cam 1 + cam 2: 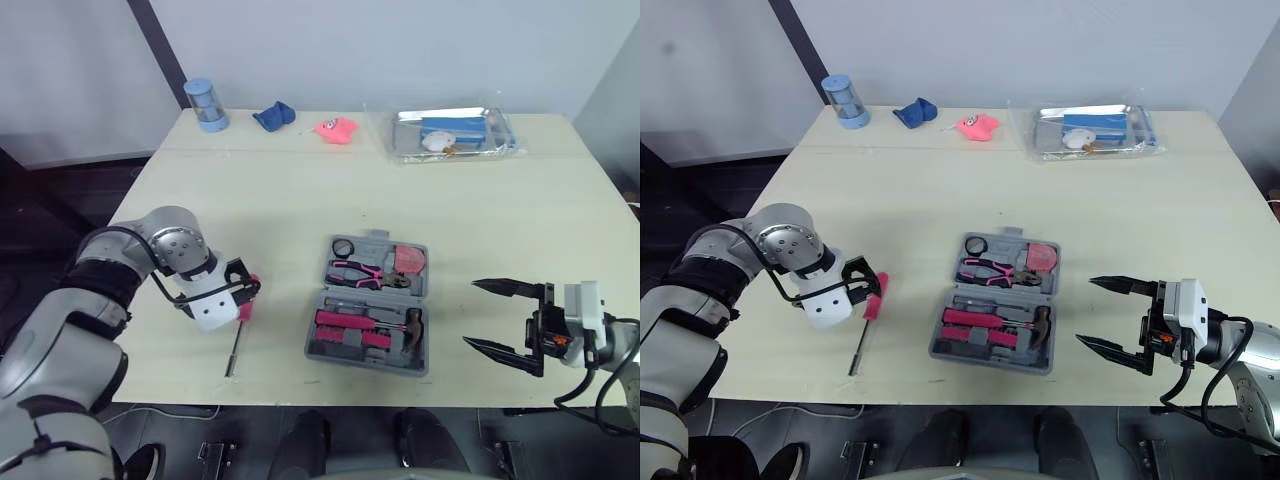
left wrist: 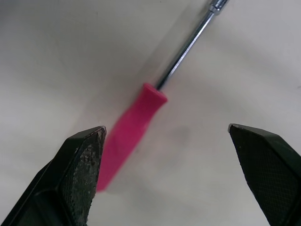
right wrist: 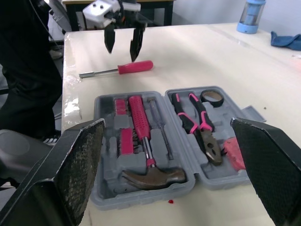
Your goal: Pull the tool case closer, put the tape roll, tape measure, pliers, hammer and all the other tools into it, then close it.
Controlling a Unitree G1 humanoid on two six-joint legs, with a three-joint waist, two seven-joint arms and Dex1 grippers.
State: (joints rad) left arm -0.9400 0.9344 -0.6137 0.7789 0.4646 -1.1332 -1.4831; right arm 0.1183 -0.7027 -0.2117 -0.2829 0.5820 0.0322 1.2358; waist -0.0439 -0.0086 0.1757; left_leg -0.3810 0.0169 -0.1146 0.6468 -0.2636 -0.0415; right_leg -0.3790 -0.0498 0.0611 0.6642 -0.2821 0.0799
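The left gripper (image 2: pixel 165 129) hangs open over the pink handle of the screwdriver (image 2: pixel 134 122). It lies near-to-far, handle far. The right gripper (image 1: pixel 1086 311), also open, is well apart.

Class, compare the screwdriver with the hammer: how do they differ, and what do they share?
The screwdriver lies loose on the table, below the left gripper; the hammer sits inside the tool case. The screwdriver ends in a thin straight shaft; the hammer in a broad claw head. Both have pink handles and lie flat.
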